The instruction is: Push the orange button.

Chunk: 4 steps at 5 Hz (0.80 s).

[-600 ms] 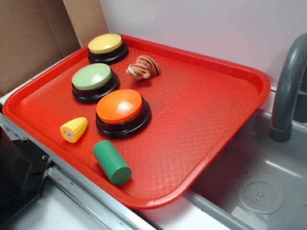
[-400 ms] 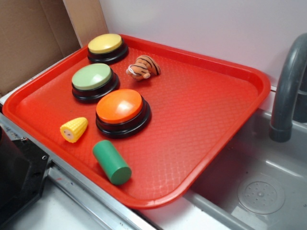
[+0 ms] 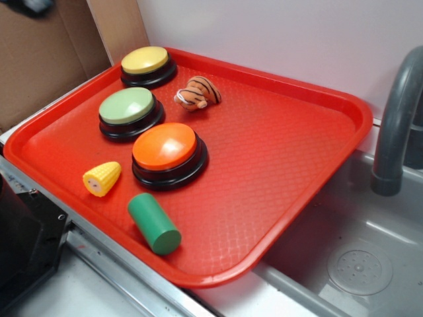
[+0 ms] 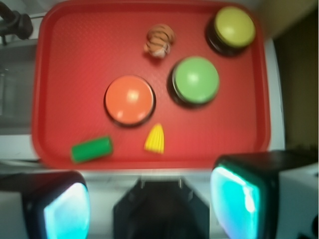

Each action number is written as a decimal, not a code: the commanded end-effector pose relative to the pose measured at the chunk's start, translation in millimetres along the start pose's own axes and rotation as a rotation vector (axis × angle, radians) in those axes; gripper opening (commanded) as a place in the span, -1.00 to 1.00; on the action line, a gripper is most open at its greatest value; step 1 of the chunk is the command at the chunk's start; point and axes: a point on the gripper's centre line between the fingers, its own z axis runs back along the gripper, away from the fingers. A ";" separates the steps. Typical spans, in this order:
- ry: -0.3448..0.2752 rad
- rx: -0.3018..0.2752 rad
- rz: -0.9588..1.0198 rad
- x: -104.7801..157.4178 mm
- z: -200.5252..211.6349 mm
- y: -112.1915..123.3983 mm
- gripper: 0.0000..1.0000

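The orange button (image 3: 164, 146) is a glossy orange dome on a black round base, left of the middle of the red tray (image 3: 297, 152). In the wrist view the orange button (image 4: 129, 98) lies well ahead of and below my gripper (image 4: 152, 204), which hangs high over the tray's near edge (image 4: 149, 162). Its two fingers with cyan pads (image 4: 67, 209) stand wide apart with nothing between them. In the exterior view only a dark bit of the arm (image 3: 28, 5) shows at the top left corner.
On the tray are a pale green button (image 3: 126, 105), a yellow button (image 3: 145, 60), a toy tiger (image 3: 197, 92), a toy corn (image 3: 102, 178) and a green cylinder (image 3: 154, 223). A grey faucet (image 3: 396, 125) and sink (image 3: 357, 264) lie to the right. A black block (image 3: 26, 238) sits at the front left.
A dark bit of the arm has come into the top left corner of the exterior view. Nothing on the tray has moved.
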 end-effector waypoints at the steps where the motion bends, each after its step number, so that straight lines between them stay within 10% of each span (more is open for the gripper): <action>1: -0.106 0.073 -0.138 22.5 -72.6 -19.6 1.00; 2: 0.064 -0.034 -0.205 33.8 -113.4 -18.5 1.00; 4: 0.064 -0.034 -0.205 33.8 -113.4 -18.5 1.00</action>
